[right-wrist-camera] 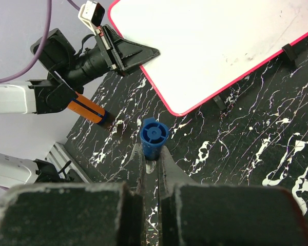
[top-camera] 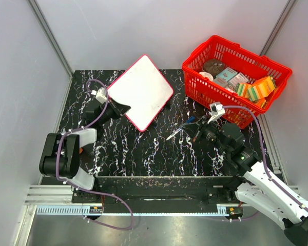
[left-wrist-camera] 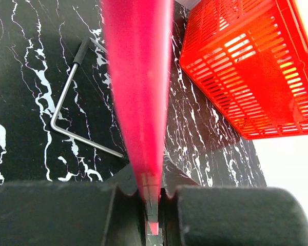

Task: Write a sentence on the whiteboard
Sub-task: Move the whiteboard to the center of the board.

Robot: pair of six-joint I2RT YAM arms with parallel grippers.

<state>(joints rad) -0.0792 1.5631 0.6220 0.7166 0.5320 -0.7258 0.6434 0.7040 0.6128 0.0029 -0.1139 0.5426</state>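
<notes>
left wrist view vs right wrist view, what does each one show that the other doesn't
Only the left wrist view: the red basket and a bent metal stand leg on the back of the whiteboard, whose red rim is seen edge-on.
Only the right wrist view: the board's white face with no writing on it, and a blue marker held in the shut right gripper.
Both: the whiteboard, the left gripper shut on its rim, and the black marbled table.
</notes>
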